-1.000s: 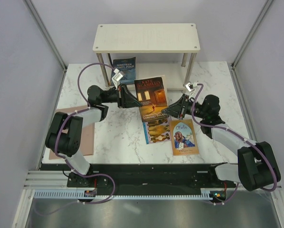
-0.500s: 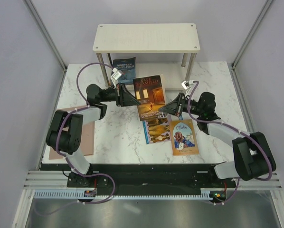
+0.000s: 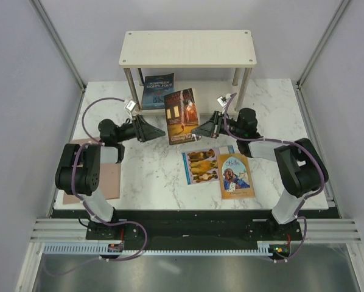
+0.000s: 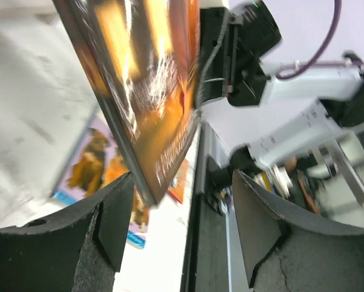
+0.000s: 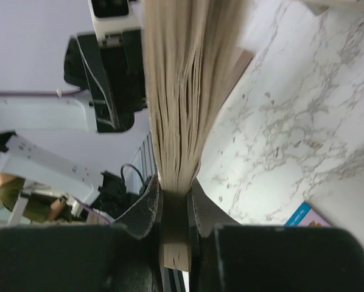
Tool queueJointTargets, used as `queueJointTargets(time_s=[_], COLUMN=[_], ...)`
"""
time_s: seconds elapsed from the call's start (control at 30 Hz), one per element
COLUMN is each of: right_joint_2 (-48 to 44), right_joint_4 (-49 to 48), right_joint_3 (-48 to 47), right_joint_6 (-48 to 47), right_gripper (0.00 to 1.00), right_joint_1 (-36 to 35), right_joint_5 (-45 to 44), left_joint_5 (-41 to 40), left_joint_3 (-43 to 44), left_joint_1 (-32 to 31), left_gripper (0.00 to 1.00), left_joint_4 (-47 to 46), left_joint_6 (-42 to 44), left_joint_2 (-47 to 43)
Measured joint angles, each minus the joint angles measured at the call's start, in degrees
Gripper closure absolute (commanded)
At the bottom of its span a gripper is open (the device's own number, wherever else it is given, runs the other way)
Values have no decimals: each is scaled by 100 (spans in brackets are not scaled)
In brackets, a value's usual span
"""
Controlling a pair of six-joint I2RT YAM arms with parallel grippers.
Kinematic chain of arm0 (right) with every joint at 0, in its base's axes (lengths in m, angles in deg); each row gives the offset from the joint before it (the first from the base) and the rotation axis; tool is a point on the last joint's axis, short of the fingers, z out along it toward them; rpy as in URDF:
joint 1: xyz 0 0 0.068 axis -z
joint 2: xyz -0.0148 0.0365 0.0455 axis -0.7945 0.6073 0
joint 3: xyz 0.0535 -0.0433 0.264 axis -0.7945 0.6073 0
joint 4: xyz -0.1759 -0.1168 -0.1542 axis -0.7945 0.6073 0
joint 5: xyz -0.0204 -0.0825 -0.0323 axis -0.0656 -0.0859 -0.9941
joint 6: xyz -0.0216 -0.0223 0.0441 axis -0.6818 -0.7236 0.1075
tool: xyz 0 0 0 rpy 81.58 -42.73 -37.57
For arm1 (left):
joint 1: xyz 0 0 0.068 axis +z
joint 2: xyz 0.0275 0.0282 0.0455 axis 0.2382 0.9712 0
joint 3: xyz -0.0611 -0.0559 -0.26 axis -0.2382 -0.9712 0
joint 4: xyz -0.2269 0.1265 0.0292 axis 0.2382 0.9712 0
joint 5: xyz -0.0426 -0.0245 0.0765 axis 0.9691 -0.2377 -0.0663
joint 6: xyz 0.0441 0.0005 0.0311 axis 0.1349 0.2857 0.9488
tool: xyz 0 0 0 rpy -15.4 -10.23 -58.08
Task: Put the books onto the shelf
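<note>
Top external view: the right gripper (image 3: 199,130) is being kept nearly closed on the right-hand edge of a thin paperback book with an orange-brown cover (image 3: 181,115). The book is being held tilted above the white marbled table (image 3: 151,176), just above the centre of the frame. In the right wrist view, the two black fingers (image 5: 147,213) are being pressed against both sides of the book's cream page block (image 5: 181,91). The book is being pinched at the bottom middle of that frame and is seen rising straight up from the jaws.

The left gripper (image 3: 156,129) is being held wide open to the left of the same book, and from above a gap is seen between its tips and the book's left edge. In the left wrist view, its two fingers (image 4: 112,225) are seen far apart along the bottom of the frame. The book's lower corner is hanging between them, close to the left-hand one; contact cannot be told. Nothing is being gripped by this gripper.

A small two-tier shelf of cream-white boards on silver metal posts (image 3: 188,48) is standing at the upper centre, directly above the held book in the frame. A dark blue paperback (image 3: 158,91) is seen below the left end of its top board. A pale blue paperback with dogs (image 3: 200,165) and a tan paperback with a portrait (image 3: 235,175) are lying flat, side by side, below the held book. A flat pinkish-brown sheet (image 3: 112,176) is lying at the table's left edge.
</note>
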Motion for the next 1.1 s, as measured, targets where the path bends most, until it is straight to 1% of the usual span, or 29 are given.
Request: queueJointTargets(time_s=[0.1,0.2,0.37,0.43,0.5,0.67,0.87,1.1], right_joint_2=[435,859,1263,1486,1749,2533,3154,3746], right_joint_4=[-446,-772,-1047,-1082,-1095,-876,-94,424], right_joint_3=[-275,-686,-1447,-1895,-2321,-3370,-4216,-5084], right_joint_6=[466,870,1176,1263,1340,1410,1200,1128], right_gripper=[100,100,100,100,100,100,100,100], right_joint_1=[22,48,-11,-59,-114,-293,-557,-769], right_joint_5=[-238,-411,-479,-485,-481,-516,-601,-750], left_joint_5=[-258,-660,-1355,-1539,-1672,-1919,-2114,-2201], left_joint_3=[-538,-839,-984,-992,-992,-1169,-1598,-1821], left_joint_1=[542,883,804,743,688,577,520,243], left_gripper=[28,27,25,26,26,25,25,25], left_joint_4=[52,361,1416,1753,1982,2455,2800,2953], left_joint_6=[229,903,2337,2752,3012,3331,3515,3648], left_joint_2=[-210,-807,-2201,-2503,-2566,-2583,-3016,-3412])
